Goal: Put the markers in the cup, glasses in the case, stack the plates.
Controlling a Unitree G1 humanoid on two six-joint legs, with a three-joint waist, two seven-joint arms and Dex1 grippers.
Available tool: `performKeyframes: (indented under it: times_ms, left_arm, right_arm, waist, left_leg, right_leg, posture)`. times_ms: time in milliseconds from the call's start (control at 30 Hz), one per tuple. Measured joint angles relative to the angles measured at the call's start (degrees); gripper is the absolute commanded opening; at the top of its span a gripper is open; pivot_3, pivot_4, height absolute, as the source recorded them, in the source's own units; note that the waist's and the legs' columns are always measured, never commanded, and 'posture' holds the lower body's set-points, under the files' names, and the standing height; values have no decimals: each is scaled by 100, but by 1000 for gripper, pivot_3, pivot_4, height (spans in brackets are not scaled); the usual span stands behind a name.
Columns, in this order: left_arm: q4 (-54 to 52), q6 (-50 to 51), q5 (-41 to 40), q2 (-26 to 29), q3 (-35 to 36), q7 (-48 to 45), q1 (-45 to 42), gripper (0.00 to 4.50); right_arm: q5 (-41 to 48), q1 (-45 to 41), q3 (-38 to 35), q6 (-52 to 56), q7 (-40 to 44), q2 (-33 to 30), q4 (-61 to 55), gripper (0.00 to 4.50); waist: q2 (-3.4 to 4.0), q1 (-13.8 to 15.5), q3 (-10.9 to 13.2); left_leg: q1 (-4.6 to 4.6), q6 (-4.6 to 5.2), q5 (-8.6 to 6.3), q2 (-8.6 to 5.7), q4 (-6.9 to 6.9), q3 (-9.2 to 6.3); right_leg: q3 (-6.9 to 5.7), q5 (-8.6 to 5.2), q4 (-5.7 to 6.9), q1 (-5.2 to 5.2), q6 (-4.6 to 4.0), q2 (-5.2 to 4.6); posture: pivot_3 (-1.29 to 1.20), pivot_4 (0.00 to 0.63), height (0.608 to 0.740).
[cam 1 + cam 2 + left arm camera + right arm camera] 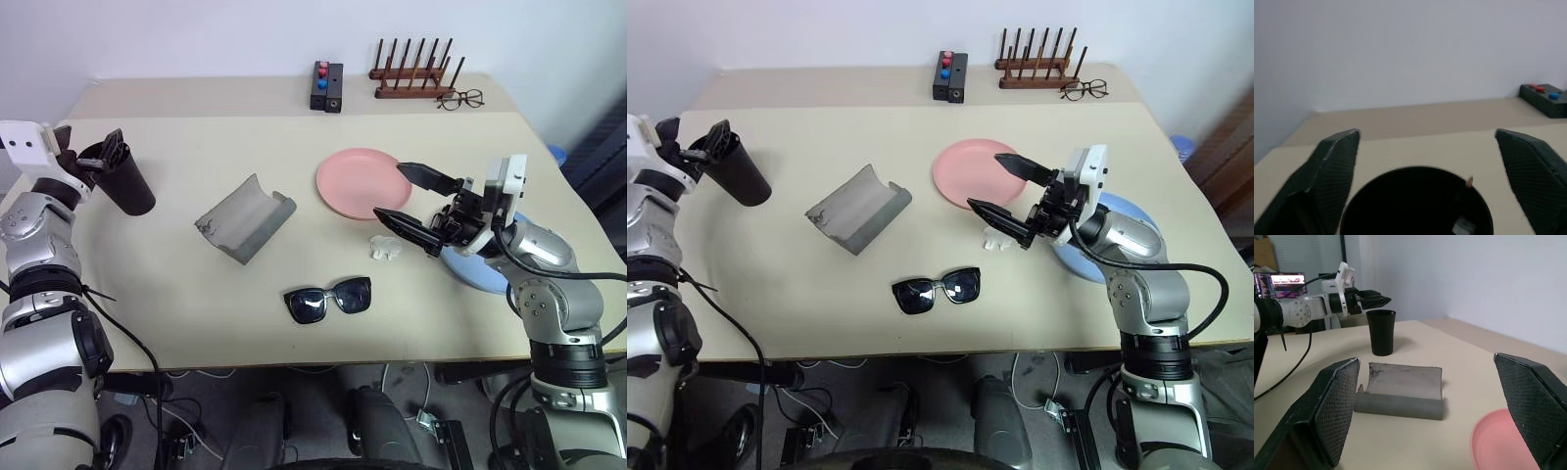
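Note:
The black cup (pixel 130 186) stands at the table's far left. My left gripper (pixel 98 157) hovers just over its rim, open, with nothing between its fingers. In the left wrist view the tip of a marker (pixel 1469 182) shows inside the cup (pixel 1415 205). The grey case (pixel 245 217) lies open at mid-table, and the black glasses (pixel 328 297) lie folded nearer the front edge. The pink plate (pixel 353 184) sits right of the case. My right gripper (pixel 389 191) is open above the table beside it. The light blue plate (pixel 1132 213) lies under my right arm.
A small white crumpled thing (pixel 385 247) lies below the right gripper. Along the back edge stand a black box with red and blue buttons (pixel 327 86), a wooden rack (pixel 411 73) and wire-framed spectacles (pixel 460 99).

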Motion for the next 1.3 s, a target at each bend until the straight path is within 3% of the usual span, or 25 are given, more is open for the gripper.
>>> performKeyframes:
  times_ms: [133, 300, 533, 667, 833, 1133, 1233, 1300]
  left_arm:
    - [-905, 583, -369, -117, -14, -638, 221, 4441]
    - [-2212, 2052, -973, -164, -161, -1571, 559, 4441]
    - [-3579, 4112, -1285, -46, -931, -2294, 781, 4441]
    - [-4388, 4855, -1389, -348, -1444, -2348, 1026, 4441]
    - [-4221, 4811, -606, -865, -2158, -1585, 1031, 4441]
    - [-3619, 4966, -321, -1540, -2190, -970, 933, 4441]
    - [-3623, 5044, -307, -1608, -2190, -907, 932, 3573]
    - [-3662, 5256, -310, -1658, -2228, -908, 935, 2638]
  right_arm:
    - [-5, -46, 12, -6, 14, 4, 100, 4500]
    - [-4, -76, 5, -6, 71, -25, 198, 4500]
    - [-16, -94, -98, 199, 209, -455, 659, 4500]
    - [-56, -89, -142, 194, 201, -479, 691, 4500]
    - [-82, 8, -116, 158, 56, -411, 465, 4500]
    - [-116, 194, -125, 129, -72, -414, 247, 4500]
    - [-162, 195, -124, 108, -93, -414, 223, 4500]
    - [-173, 195, -123, 98, -120, -413, 222, 4500]
  waist:
    - [0, 1, 0]
    - [0, -8, 0]
    - [1, -4, 0]
    - [1, -1, 0]
    - [1, -1, 0]
    - [1, 15, 0]
    - [1, 10, 0]
    - [1, 11, 0]
  left_leg:
    - [0, -2, 1, 0, 0, 0]
    - [0, -6, 3, 1, 1, -2]
    - [1, 2, -1, 1, 1, -2]
    - [1, 0, 0, 2, 0, -2]
    - [2, -7, 4, 2, 0, -1]
    - [1, -10, 6, 0, 1, -1]
    - [1, -11, 6, 0, 1, -1]
    - [1, -11, 6, 0, 1, -1]
  right_leg:
    - [1, 0, 0, 2, 0, -2]
    - [1, 0, 0, 2, 0, -1]
    - [2, 0, -1, 4, 0, 0]
    - [4, 0, -1, 4, 0, 0]
    - [5, 0, -1, 4, 0, 1]
    - [5, 0, -2, 4, 0, -2]
    - [5, 0, -2, 4, 0, -2]
    - [4, 0, -1, 4, 0, -2]
  posture:
    - [0, 150, 740]
    - [0, 150, 740]
    - [0, 150, 740]
    - [0, 150, 740]
    - [0, 150, 740]
    - [0, 150, 740]
    - [0, 150, 740]
    - [0, 150, 740]
